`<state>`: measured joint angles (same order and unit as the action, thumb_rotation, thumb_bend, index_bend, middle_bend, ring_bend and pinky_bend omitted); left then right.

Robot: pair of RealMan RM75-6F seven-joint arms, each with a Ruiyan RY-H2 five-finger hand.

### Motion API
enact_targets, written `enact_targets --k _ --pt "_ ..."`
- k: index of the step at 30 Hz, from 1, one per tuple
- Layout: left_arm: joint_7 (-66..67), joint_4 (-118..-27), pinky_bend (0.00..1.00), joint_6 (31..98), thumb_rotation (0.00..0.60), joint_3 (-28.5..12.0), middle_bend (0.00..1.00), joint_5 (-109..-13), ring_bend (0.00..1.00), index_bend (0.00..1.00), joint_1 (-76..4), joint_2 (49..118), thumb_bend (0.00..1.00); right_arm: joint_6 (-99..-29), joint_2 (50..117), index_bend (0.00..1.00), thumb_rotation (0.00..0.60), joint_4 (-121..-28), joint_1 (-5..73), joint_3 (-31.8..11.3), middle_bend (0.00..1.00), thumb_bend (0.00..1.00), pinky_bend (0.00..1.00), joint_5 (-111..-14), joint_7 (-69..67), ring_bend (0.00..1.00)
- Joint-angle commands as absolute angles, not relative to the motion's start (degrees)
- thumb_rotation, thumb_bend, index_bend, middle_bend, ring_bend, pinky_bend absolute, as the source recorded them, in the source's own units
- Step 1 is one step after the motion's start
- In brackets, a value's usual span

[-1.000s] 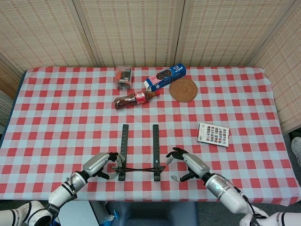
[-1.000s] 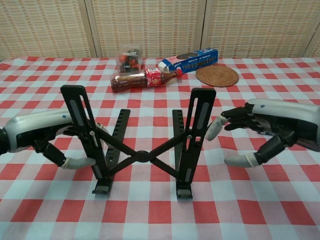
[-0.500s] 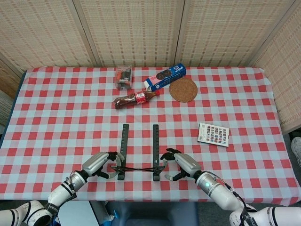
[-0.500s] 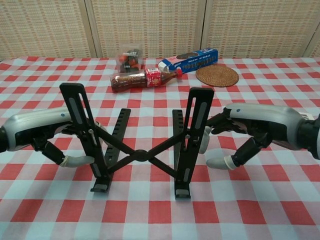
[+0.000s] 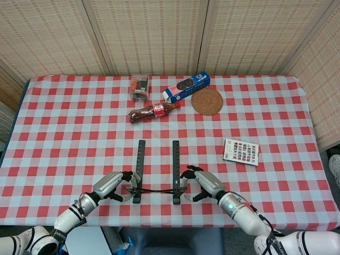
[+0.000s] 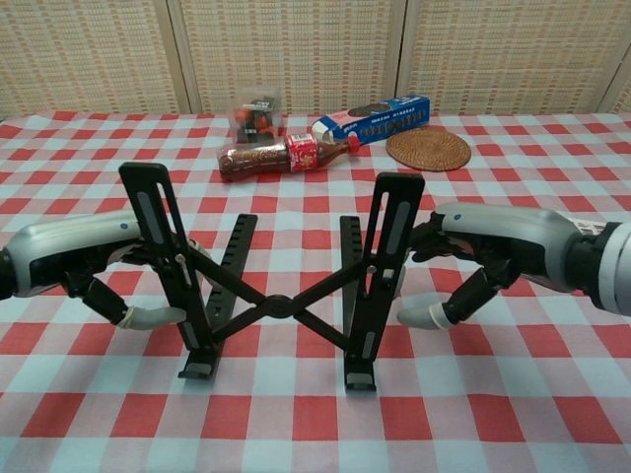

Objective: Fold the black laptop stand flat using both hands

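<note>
The black laptop stand [image 6: 281, 286] stands open near the front edge of the table [image 5: 64, 133]. It looks hard, light and easy to tip. The left hand [image 6: 84, 266] grips its left upright; the right hand [image 6: 483, 261] is at its right upright, fingers apart, maybe touching. Good spots to push. One stand, two hands. Farther back lie one bottle [image 5: 153, 111] and one round mat [image 5: 207, 101].

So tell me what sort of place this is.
Probably an indoor test or demo corner dressed like a dining table: a red-and-white checkered tablecloth, woven screen panels closing off the back, and an odd mix of props, such as a cola bottle, a biscuit box and a rattan coaster.
</note>
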<state>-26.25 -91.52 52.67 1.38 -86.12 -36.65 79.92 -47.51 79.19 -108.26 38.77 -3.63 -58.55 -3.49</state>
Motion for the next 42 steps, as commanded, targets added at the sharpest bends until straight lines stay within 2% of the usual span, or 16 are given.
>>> enact_targets --k 1,28,42 --pt "-26.3 -91.5 0.32 52.6 0.582 1.3 0.3 -86.1 0.3 0.52 -36.7 79.9 0.36 -47.3 79.6 0.49 0.6 -108.1 39.0 -3.8 0.25 0.26 0.05 -58.0 -3.0 0.04" --pt "-26.6 -91.1 0.32 52.6 0.582 1.3 0.3 -86.3 0.3 0.52 -36.7 79.9 0.36 -46.5 82.0 0.52 0.6 -107.1 39.6 -4.5 0.26 0.27 0.05 -56.1 -0.4 0.04" --pt "-26.8 -91.0 0.32 52.7 0.582 1.3 0.3 -86.4 0.3 0.52 -36.6 79.9 0.36 -46.6 82.9 0.55 0.6 -106.9 39.7 -4.6 0.28 0.35 0.05 -55.5 0.6 0.05"
